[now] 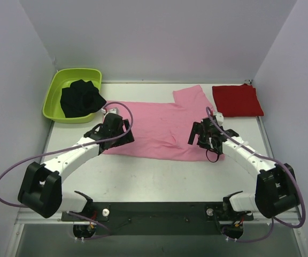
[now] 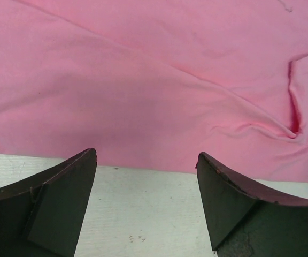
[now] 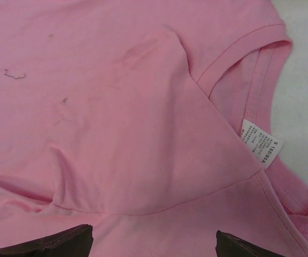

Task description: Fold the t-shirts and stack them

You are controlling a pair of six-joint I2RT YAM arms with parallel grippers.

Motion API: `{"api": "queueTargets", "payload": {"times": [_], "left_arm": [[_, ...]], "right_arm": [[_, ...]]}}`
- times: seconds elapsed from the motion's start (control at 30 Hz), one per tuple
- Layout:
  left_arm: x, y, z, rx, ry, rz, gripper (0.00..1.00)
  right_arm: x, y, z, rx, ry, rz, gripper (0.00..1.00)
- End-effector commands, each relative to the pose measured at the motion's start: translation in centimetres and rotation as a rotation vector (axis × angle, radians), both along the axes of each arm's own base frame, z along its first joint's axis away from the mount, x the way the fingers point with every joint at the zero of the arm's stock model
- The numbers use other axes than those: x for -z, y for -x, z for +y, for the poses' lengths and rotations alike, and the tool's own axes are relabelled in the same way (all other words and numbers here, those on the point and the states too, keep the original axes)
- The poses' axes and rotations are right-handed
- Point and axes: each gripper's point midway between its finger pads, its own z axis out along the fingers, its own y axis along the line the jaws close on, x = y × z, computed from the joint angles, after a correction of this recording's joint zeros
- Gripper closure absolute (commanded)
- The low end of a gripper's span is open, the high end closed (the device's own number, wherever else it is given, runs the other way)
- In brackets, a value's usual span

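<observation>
Across the middle of the table (image 1: 159,176) the pink shirt (image 1: 159,126) lies spread flat, its long axis running left to right, with one sleeve pointing toward the far edge. The collar end is on the right; the right wrist view shows the neckline and its white label (image 3: 260,143) there. The left gripper (image 2: 146,155) sits at the shirt's left end, its jaws wide apart with nothing between them. Its fingers are over bare table, and the cloth's edge lies just ahead of the tips. The right gripper (image 3: 154,231) hangs over the collar end, also spread wide and empty, with pink cloth under and ahead of it.

Each arm thus has its own end of the shirt. A fold seems to turn on both taking hold at once, the left by reaching forward onto the edge, the right by coming down where it is.

The red shirt (image 1: 237,100) lies folded in the far right corner, near the pink sleeve but apart from it. A green tub (image 1: 52,96) in the far left corner holds a black cloth (image 1: 81,97).
</observation>
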Motion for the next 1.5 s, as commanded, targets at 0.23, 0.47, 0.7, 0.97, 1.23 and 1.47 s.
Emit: {"api": "queueTargets", "payload": {"times": [0.23,0.47,0.7,0.97,1.23,1.47], "left_arm": [[3.9,-1.0,0.7,-0.026,-0.101,0.080,0.15],[6.6,-0.6,0.8,-0.022,-0.126,0.126,0.15],[8.5,0.3,1.4,-0.026,-0.163,0.171,0.15],[10.2,3.6,1.5,-0.002,-0.200,0.227,0.15],[9.1,7.3,1.5,-0.042,-0.153,0.236,0.15],[8.8,10.5,2.7,-0.093,-0.146,0.253,0.15]], "right_arm": [[2.2,0.0,-0.7,0.032,0.036,0.081,0.00],[4.6,1.1,-0.3,0.030,0.019,0.148,0.00],[6.2,2.5,-0.6,0.041,0.022,0.201,0.01],[6.8,4.5,-1.1,0.073,0.021,0.257,0.02],[6.5,7.5,-1.5,0.113,0.032,0.340,0.01],[6.4,10.8,-1.3,0.107,0.070,0.385,0.00]]}}
